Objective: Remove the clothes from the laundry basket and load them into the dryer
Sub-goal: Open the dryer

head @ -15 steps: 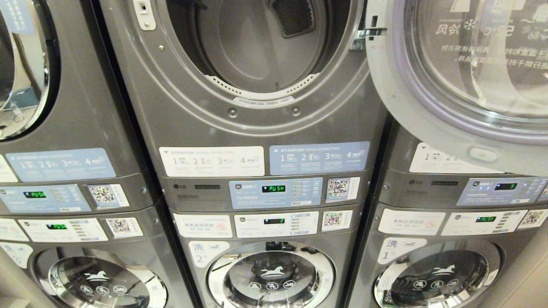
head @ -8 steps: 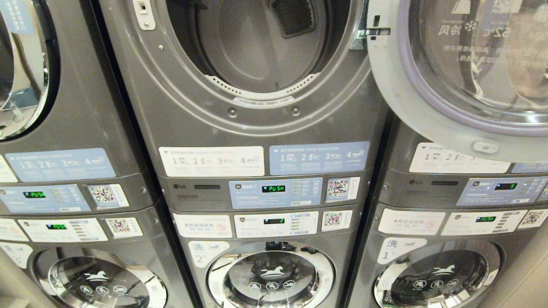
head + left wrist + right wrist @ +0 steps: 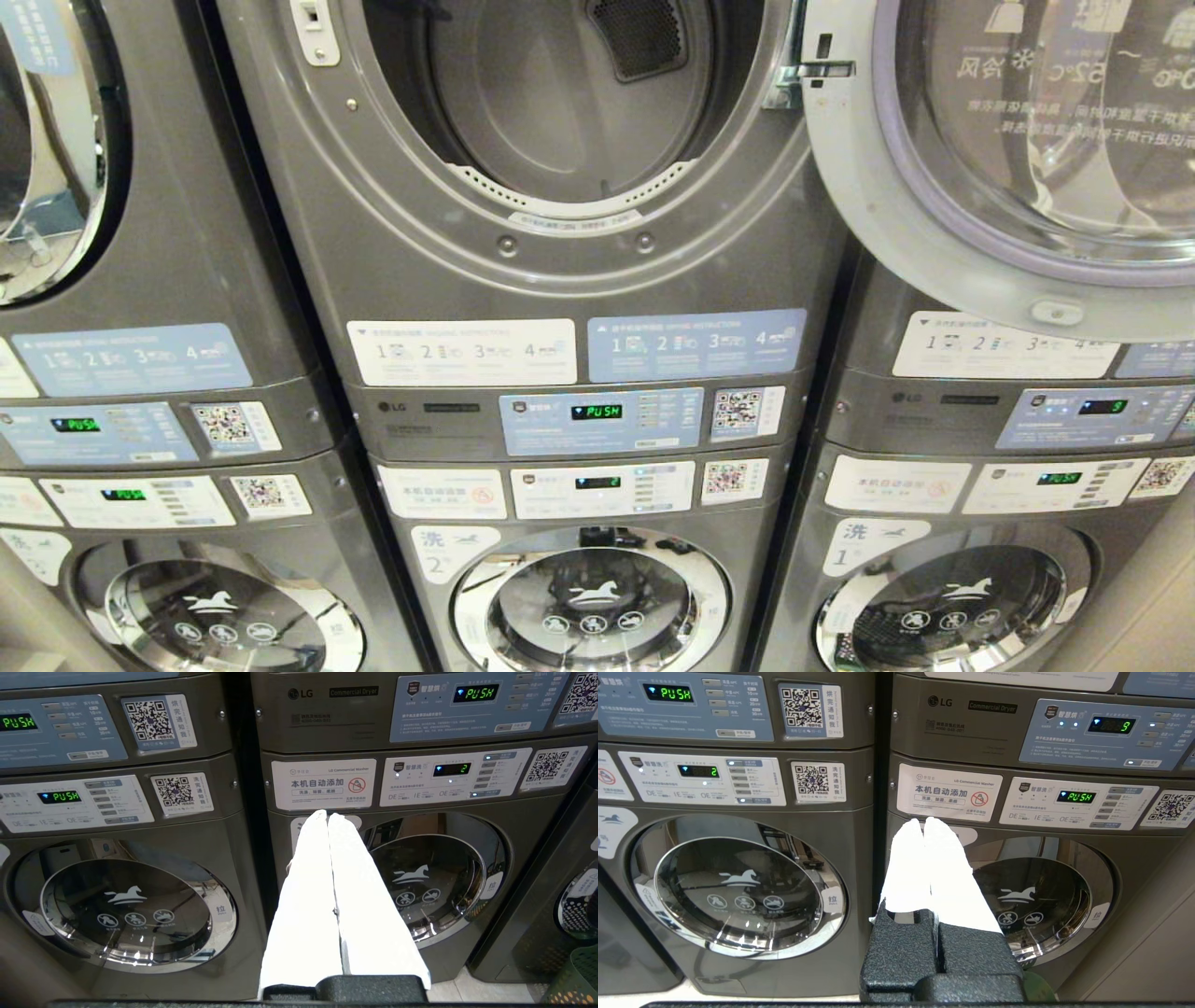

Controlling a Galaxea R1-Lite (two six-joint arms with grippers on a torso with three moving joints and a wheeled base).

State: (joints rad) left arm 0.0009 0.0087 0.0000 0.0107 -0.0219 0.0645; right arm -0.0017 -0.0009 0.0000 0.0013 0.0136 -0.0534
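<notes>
The left hand [image 3: 328, 816] is pointing at the washer front with its white fingers [image 3: 306, 896] pressed together, pinching nothing. The right hand [image 3: 923, 823] is likewise closed and empty, aiming at the neighbouring washer door [image 3: 1029, 905]. Around them, grey metal machines are standing stacked in a row, carrying "LG" badges and "Commercial Dryer" [image 3: 353, 691] labels, QR stickers [image 3: 152, 721] and green "PUSH" displays [image 3: 475, 693]; one washer display is reading "2" [image 3: 451, 769]. Above, the dryer [image 3: 560, 103] is gaping, its smooth drum showing no clothes, its round glass-windowed door [image 3: 1018, 168] swinging out to the right. A green perforated laundry basket [image 3: 577, 980] is peeking in on the pale floor.
</notes>
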